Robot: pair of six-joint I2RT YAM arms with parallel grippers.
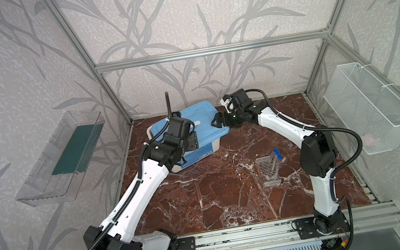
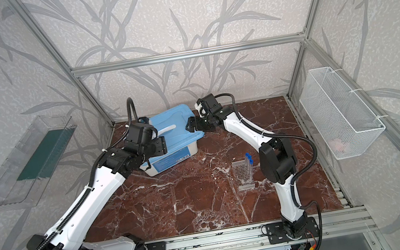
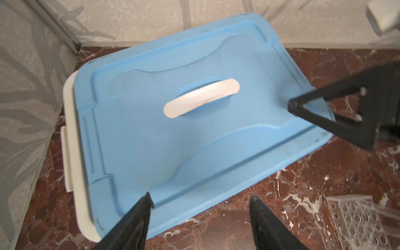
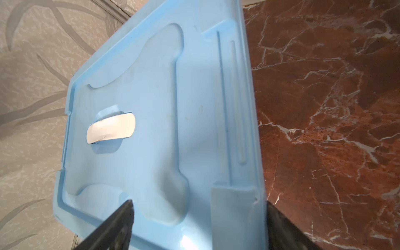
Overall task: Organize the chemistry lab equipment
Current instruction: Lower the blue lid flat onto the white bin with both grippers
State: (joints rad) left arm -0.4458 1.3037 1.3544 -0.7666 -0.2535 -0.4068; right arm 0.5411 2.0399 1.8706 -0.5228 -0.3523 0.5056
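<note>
On the left wall in both top views hangs a clear plastic bin point(image 1: 62, 158) with a dark green strip inside. Just right of it, the left arm reaches from the lower left of the frame up toward the centre. There the left gripper point(image 3: 201, 207) hovers above the near edge of a white storage box point(image 1: 198, 155). Its jaws stand apart with nothing between them. The box sits at the back left of the red-brown marble worktop point(image 1: 218, 196), near the corner of the enclosure. Its blue lid point(image 1: 192, 116) lies on top, slightly askew, so the box's white rim shows along one side in the left wrist view. A white handle point(image 3: 201, 97) lies in the middle of the lid.

At the lid's right-hand end, the right gripper point(image 1: 216, 123) is spread wide. One finger is over the lid and the other is beyond its edge, straddling the end by the latch tab. It is not clamped on anything.

Lower and to the right of centre, well apart from the box, stands the clear honeycomb-holed rack point(image 1: 269, 171) on the worktop. The clear blue-capped tubes point(image 1: 277, 158) stand at its right side, caps up. On the right wall hangs a white wire basket point(image 1: 370, 109).
</note>
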